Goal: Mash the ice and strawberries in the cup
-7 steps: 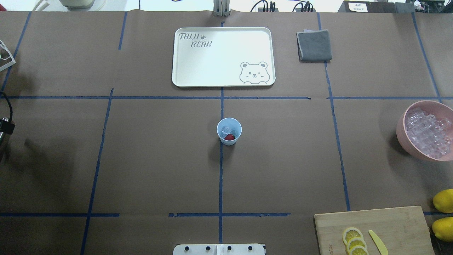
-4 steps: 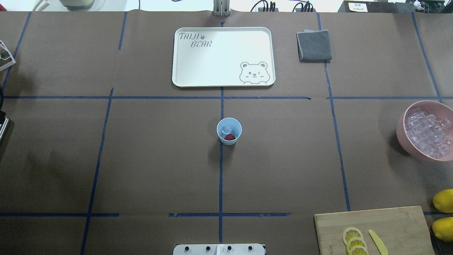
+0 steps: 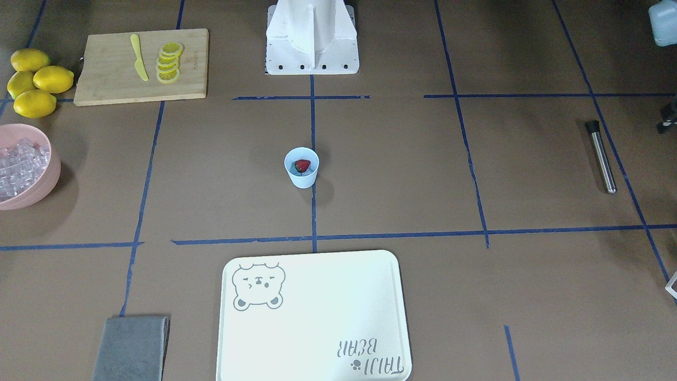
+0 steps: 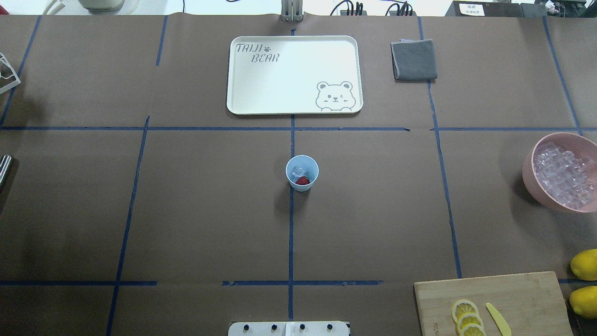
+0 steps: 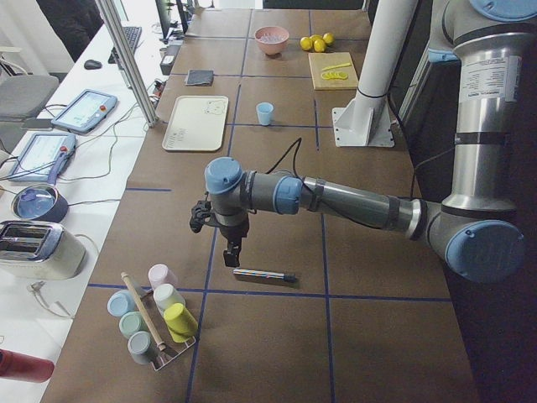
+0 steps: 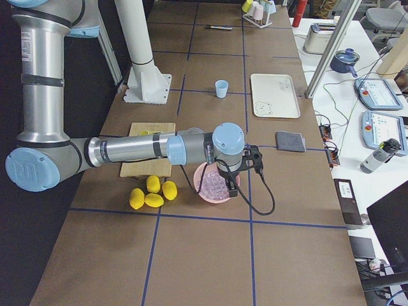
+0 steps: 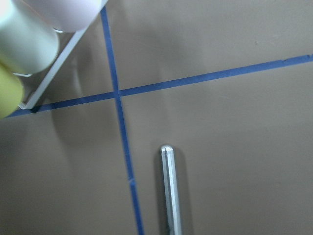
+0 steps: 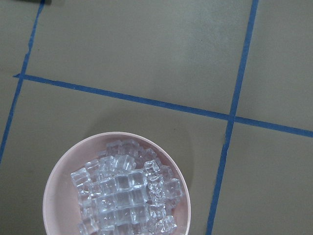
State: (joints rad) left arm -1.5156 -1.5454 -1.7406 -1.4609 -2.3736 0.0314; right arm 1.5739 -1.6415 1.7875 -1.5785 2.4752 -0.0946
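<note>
Overhead exterior view gives us the cup [image 4: 301,172] upright in the middle of the table [image 4: 196,219], standing on a blue tape line [image 4: 291,233]. Inside it we see the strawberry [image 4: 303,180] at the 6 o'clock side and the ice [image 4: 297,171] just beside it, toward 11 o'clock. From the cup, the tray [image 4: 280,88] with the bear drawing lies at 12 o'clock and the grey cloth [image 4: 414,59] between 1 and 2 o'clock. The pink bowl [image 4: 528,177] is at 3 o'clock, cut by the border of the view and filled with ice cubes [image 4: 562,177]. At about 4 o'clock is the cutting board [image 4: 517,291] with lemon slices [image 4: 468,318] and a yellow knife [image 4: 498,319] on it. Whole lemons [image 4: 584,264] are just beside the board, at its 3 o'clock.

Both arms are well apart from the cup. In the exterior left view the left gripper [image 5: 232,250] hangs well above a metal rod [image 5: 264,274] that lies flat on the table, with a rack of cups [image 5: 155,323] near it at 8 o'clock. We cannot tell if its fingers are apart or together. In the exterior right view the right gripper [image 6: 230,186] hangs over the pink bowl. For this one also we cannot tell.
</note>
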